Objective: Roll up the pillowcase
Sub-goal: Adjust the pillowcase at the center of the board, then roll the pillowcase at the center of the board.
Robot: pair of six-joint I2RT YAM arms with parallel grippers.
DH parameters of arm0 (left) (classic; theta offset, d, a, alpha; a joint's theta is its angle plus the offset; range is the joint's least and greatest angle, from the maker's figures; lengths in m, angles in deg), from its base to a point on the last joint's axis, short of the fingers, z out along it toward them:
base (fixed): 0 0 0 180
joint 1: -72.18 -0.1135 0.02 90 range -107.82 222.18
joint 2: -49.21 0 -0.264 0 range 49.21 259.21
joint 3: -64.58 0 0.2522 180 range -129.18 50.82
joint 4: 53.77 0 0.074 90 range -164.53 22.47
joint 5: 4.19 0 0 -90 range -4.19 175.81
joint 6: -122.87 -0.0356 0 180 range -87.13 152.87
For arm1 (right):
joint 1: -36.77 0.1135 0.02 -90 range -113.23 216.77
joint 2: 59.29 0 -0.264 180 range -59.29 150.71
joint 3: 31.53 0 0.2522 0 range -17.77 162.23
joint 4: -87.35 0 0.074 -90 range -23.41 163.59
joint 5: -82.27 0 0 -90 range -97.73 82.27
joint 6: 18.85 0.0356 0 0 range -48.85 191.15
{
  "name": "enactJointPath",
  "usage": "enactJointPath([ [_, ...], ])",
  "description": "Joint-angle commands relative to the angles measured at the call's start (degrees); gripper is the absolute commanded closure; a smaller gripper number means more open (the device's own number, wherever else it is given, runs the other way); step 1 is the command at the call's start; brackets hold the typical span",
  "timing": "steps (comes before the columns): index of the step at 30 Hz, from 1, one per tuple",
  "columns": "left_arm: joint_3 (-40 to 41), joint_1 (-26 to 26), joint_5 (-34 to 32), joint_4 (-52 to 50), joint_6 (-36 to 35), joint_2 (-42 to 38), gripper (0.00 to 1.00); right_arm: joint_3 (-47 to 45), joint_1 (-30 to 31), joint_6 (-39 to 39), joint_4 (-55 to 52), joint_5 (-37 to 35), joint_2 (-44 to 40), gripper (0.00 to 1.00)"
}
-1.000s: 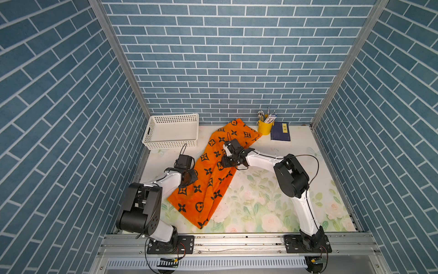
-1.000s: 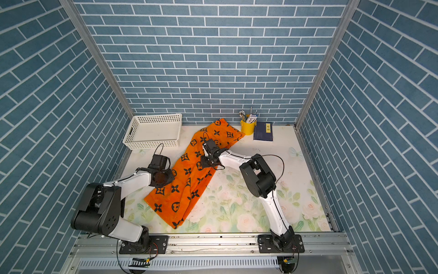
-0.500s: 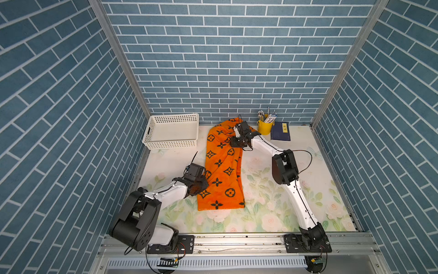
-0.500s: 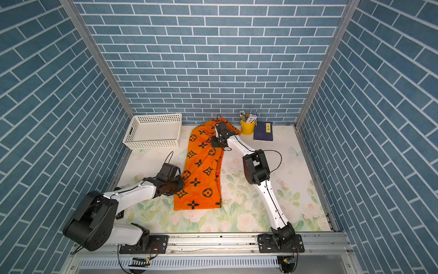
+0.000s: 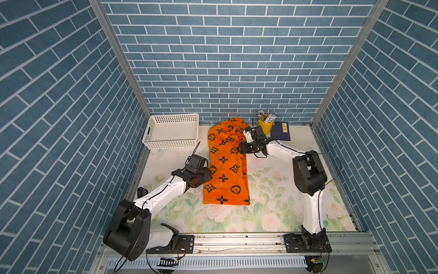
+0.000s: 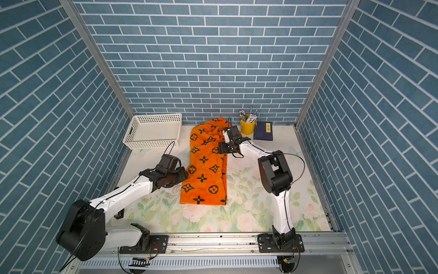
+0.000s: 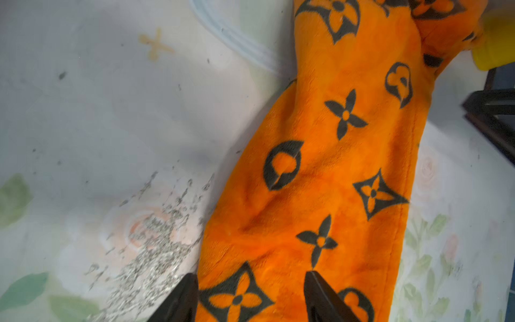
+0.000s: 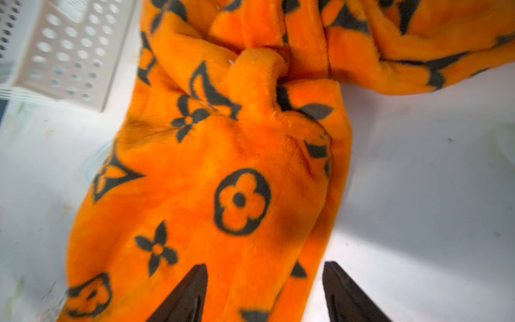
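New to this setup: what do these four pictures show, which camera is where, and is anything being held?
A left arm and a right arm stand on a rail at the table's near edge, each ending in a two-fingered pincer. Two pictures come from an overhead camera pair and show the whole scene. The other two come from cameras on the arms' wrists, close to the cloth. On the flowered table lies the orange pillowcase, stretched long, bunched at its far end, not yet rolled. Beside that end are a white basket, a yellow pen cup and a dark blue book. The left pincer and right pincer both stand open at the cloth's edges; neither holds anything.
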Motion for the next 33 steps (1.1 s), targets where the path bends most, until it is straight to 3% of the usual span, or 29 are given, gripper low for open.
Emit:
enactJointPath([
  [1, 5.07, 0.21, 1.91, -5.31, -1.17, -2.19, 0.34, -8.37, 1.75, -3.65, 8.06, -1.32, -7.58, 0.27],
  [6, 11.29, 0.26, 10.04, 1.12, -0.13, -2.47, 0.35, -20.62, 5.98, -7.89, 11.37, -4.93, -16.58, 0.17],
  [12, 13.67, 0.34, 11.43, 3.71, 0.55, -2.70, 0.44, -32.59, 11.55, -12.55, 13.58, -11.38, -25.98, 0.14],
  [15, 14.26, 0.33, 12.17, 6.78, 1.16, -0.85, 0.69, -38.51, 15.65, -15.05, 15.49, -14.88, -29.97, 0.18],
  [17, 12.60, 0.24, 9.06, 4.70, 0.56, 1.02, 0.89, -41.89, 19.59, -17.13, 16.75, -17.54, -32.13, 0.21],
  [20, 8.39, -0.12, 3.43, -0.95, -2.68, 2.93, 1.00, -44.97, 26.17, -20.64, 18.31, -20.45, -33.75, 0.22],
  [27, 4.34, -4.02, 1.61, -3.18, -9.20, 6.30, 1.00, -46.36, 40.31, -29.70, 25.66, -27.16, -30.37, 0.25],
  [31, 4.55, -4.77, 4.60, -1.36, -9.02, 5.36, 0.83, -44.93, 43.88, -34.70, 28.64, -28.23, -25.68, 0.35],
  [33, 4.29, -4.71, 4.93, -1.89, -8.83, 4.95, 0.61, -43.73, 44.11, -35.91, 28.82, -28.00, -23.31, 0.38],
])
